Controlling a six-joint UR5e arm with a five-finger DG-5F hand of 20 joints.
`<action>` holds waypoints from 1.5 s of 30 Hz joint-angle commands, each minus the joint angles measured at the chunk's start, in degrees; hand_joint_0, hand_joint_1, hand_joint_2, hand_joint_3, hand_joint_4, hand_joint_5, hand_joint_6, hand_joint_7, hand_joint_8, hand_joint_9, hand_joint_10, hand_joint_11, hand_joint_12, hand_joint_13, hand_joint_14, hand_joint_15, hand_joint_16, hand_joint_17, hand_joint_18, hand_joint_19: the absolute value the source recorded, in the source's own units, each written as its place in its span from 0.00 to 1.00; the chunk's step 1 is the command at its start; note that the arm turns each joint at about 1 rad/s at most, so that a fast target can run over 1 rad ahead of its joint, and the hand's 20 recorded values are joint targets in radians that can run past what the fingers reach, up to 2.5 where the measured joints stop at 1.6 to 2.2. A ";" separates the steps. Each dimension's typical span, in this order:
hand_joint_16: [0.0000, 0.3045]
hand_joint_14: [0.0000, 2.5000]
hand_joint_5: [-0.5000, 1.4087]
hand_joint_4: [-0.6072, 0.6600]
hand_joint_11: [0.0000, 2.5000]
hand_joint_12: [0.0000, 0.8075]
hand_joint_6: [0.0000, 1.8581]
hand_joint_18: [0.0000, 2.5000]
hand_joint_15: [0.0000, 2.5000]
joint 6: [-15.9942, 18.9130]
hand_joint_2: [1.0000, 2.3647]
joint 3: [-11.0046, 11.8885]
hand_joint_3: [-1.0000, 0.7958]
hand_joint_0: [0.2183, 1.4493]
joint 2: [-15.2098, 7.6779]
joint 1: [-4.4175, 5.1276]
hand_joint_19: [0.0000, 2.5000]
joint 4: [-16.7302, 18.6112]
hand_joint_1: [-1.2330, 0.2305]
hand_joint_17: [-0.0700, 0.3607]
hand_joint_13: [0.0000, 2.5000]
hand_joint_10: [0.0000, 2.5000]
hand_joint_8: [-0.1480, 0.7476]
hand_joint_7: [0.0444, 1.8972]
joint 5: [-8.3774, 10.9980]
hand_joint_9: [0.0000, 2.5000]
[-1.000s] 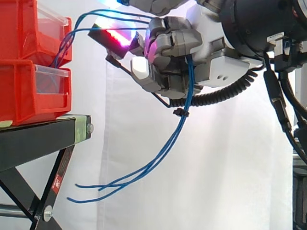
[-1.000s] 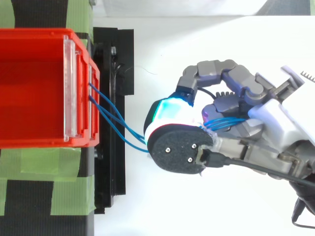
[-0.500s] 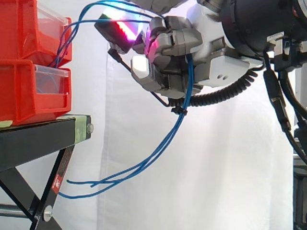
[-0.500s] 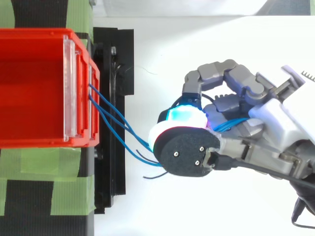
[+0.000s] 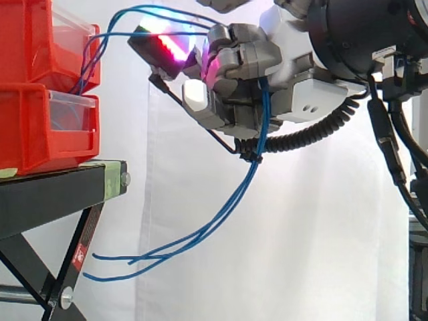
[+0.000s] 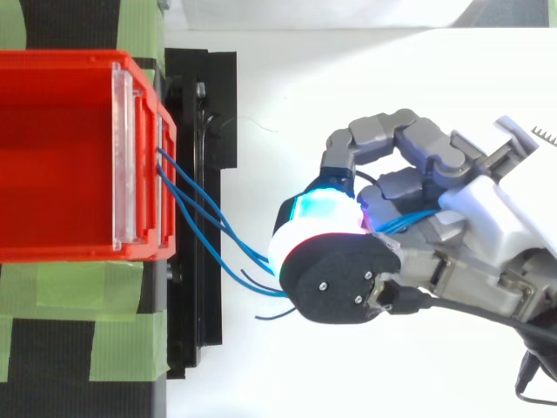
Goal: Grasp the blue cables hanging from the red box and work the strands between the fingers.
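Blue cables run from upper red bin into the hand, fingers curled and clamped on the strands, loose ends dangling beside black stand.

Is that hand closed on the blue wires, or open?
Shut on them. The hand curls round the cables, which run from the red box through its grip and dangle below.

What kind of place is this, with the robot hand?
Probably a robot testing lab, not a home: red bins sit on a black stand before a plain white curtain, and a robot hand grips blue cables coming from a bin.
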 commanded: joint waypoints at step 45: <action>0.81 1.00 0.15 0.68 1.00 0.77 0.49 1.00 0.65 -0.72 0.01 0.79 0.25 0.69 0.05 0.27 0.23 0.70 0.29 0.59 0.79 1.00 0.75 0.53 0.00 0.78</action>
